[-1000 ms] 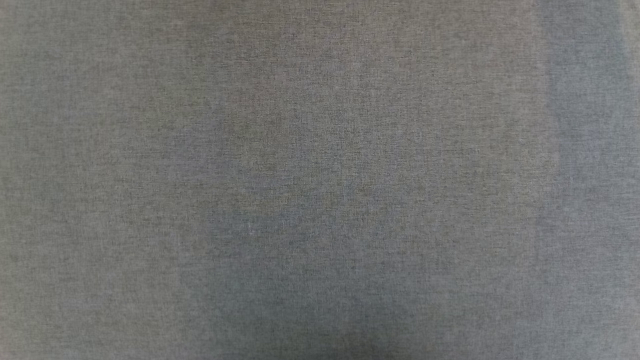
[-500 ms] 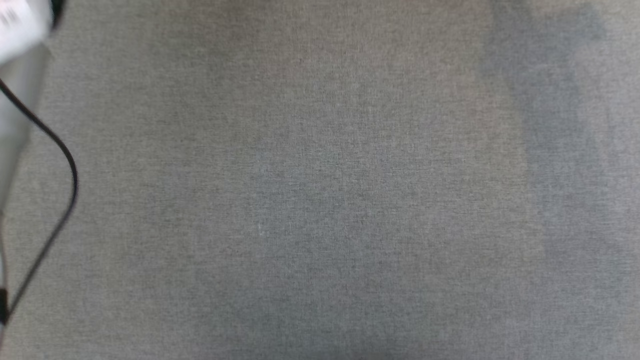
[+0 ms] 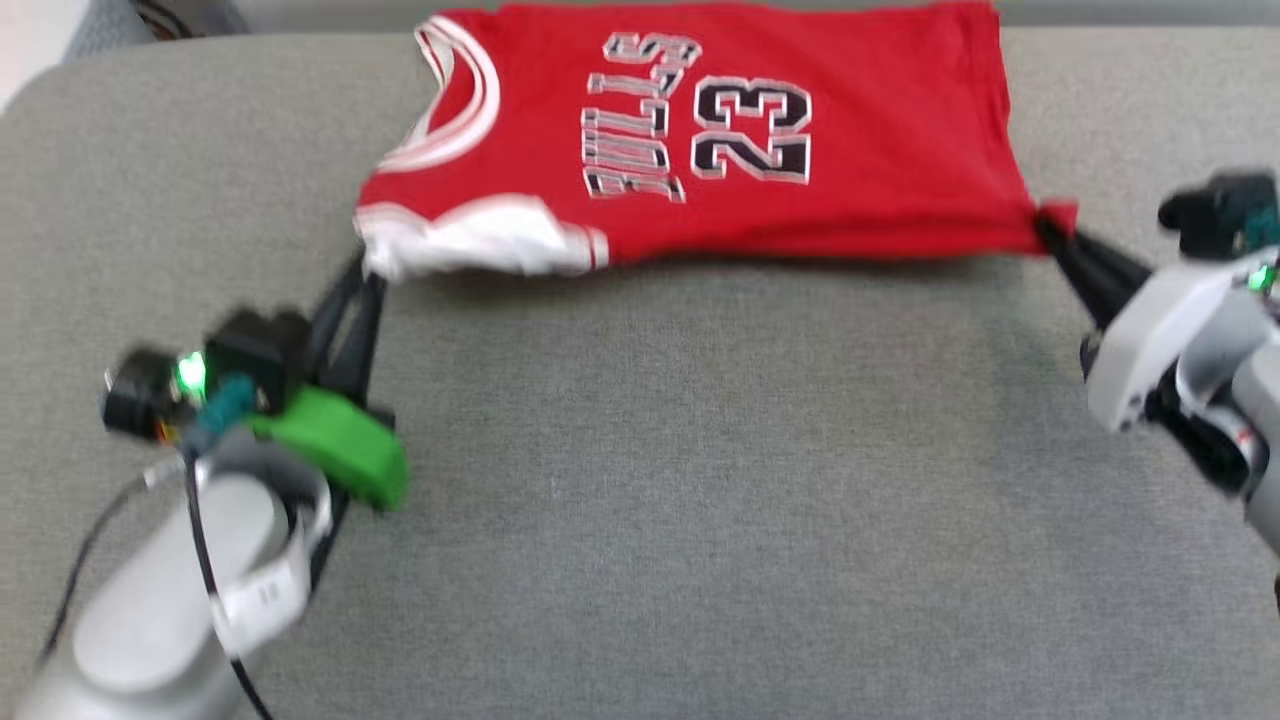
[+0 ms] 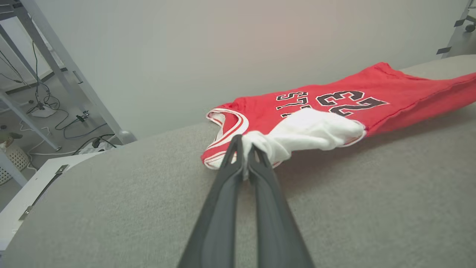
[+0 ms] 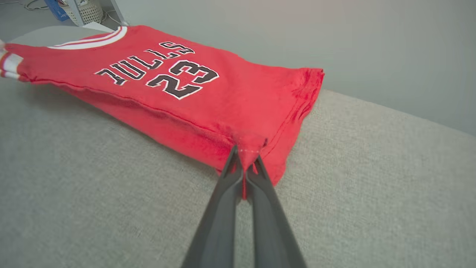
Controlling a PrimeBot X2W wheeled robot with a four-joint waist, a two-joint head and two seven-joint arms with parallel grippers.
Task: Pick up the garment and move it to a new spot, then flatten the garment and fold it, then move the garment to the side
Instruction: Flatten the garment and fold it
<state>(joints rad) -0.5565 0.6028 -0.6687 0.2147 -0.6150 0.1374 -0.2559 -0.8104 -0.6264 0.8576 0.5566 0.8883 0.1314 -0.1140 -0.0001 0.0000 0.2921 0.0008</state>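
Red garment (image 3: 880,150) gripped by left pincer (image 3: 362,275) at its white sleeve (image 3: 480,240), right pincer (image 3: 1048,228) at its hem corner (image 5: 249,143).

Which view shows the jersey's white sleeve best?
The left wrist view: the white sleeve sits mid-frame, sharp, with the left gripper shut on its edge. The head view shows it smaller and blurred at the garment's near left corner. The right wrist view catches what looks like its striped cuff at the left edge.
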